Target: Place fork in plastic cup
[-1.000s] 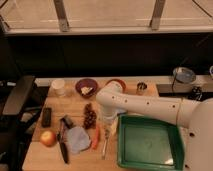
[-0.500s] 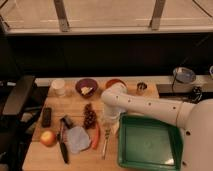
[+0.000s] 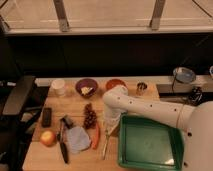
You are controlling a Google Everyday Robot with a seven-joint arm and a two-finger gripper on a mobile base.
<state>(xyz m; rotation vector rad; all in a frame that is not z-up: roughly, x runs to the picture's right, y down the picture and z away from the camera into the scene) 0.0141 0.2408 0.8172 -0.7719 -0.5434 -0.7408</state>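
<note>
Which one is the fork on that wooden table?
Find the big green tray on the right side of the table. Just left of it lies the fork, with the robot's gripper at its far end. It is thin and silvery, between the tray and the orange carrot; the knife farther left is bigger with a black handle.

One high, fairly near view steeply down onto wooden table (image 3: 40,159), tool (image 3: 111,125) just beside green tray (image 3: 150,142).

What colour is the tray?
Green tray, in the camera view; the gripper hangs beside it, by the fork.
</note>
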